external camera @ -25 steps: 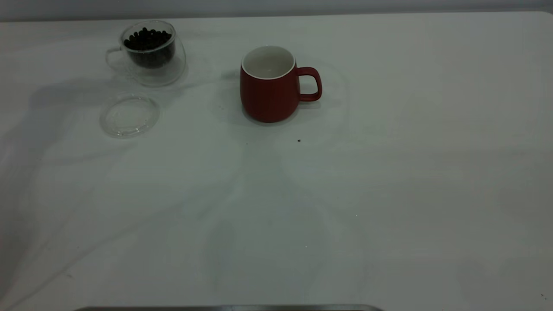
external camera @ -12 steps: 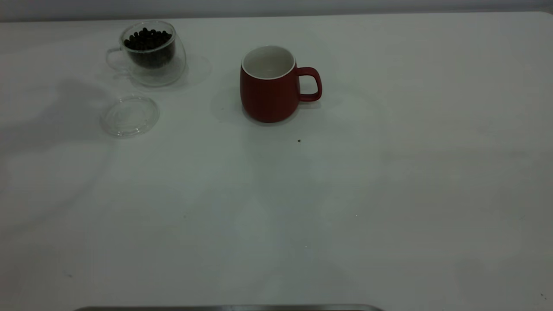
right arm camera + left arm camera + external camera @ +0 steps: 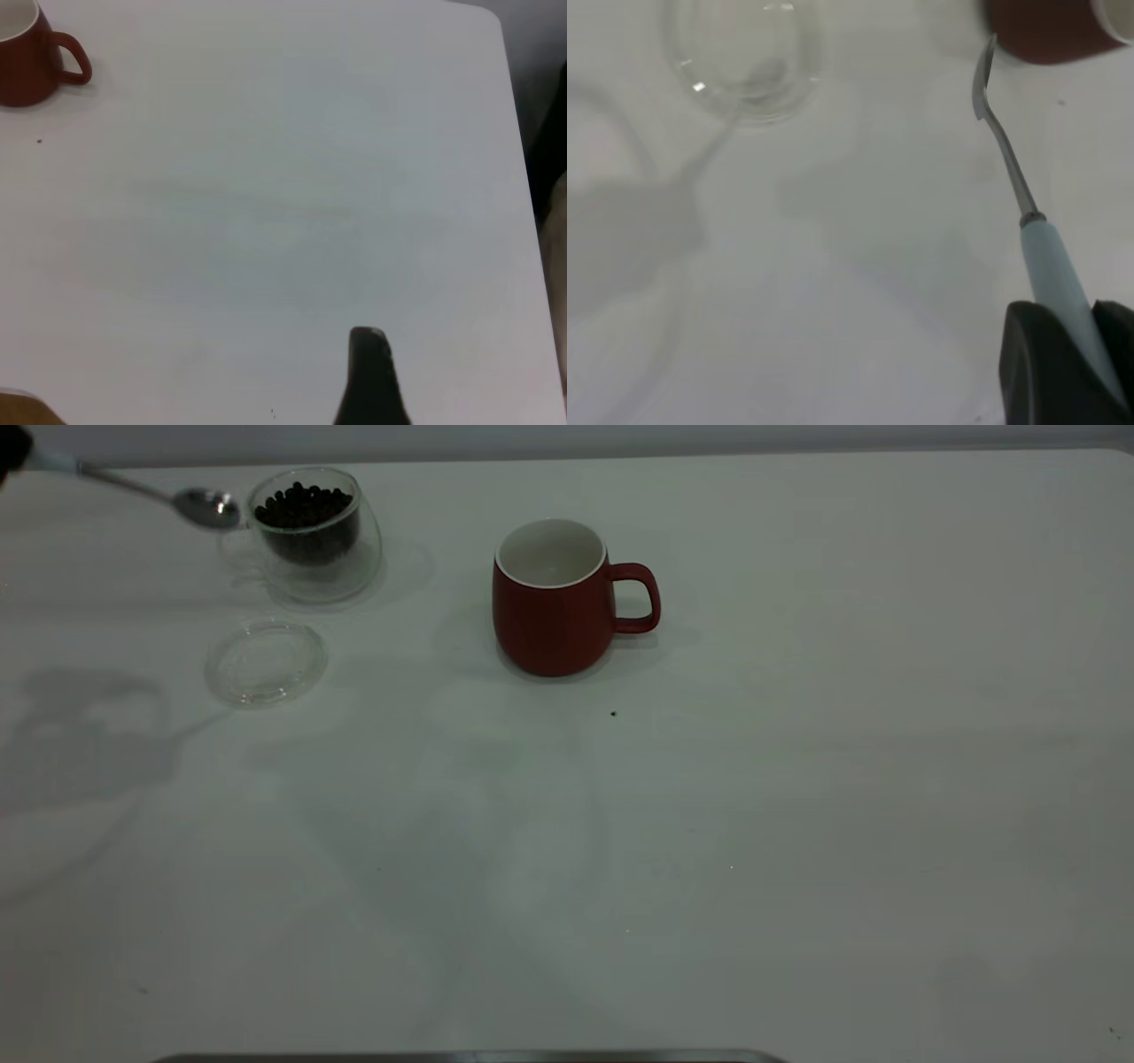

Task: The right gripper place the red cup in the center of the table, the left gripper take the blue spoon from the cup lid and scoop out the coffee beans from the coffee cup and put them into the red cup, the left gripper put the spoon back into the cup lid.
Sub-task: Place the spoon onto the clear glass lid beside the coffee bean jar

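Note:
The red cup (image 3: 549, 615) stands upright and empty near the middle of the table (image 3: 709, 824), handle to the right; its base also shows in the left wrist view (image 3: 1045, 35). My left gripper (image 3: 1085, 323) is shut on the pale handle of the blue spoon (image 3: 1050, 266). It only just shows at the far left corner (image 3: 7, 447). The spoon's empty metal bowl (image 3: 205, 509) hangs in the air just left of the coffee cup (image 3: 312, 536), which holds the coffee beans (image 3: 303, 506). The cup lid (image 3: 266, 662) lies bare in front of that cup. My right gripper (image 3: 370, 363) hovers over bare table at the right.
A tiny dark speck (image 3: 613, 713) lies in front of the red cup. The table's right edge (image 3: 523, 195) runs close to my right gripper. A grey strip (image 3: 469, 1057) crosses the bottom of the exterior view.
The spoon and the tip of my left gripper have come into the exterior view at the top left, toward the coffee cup. The arm shadows on the table have shifted. The cups and lid stay put.

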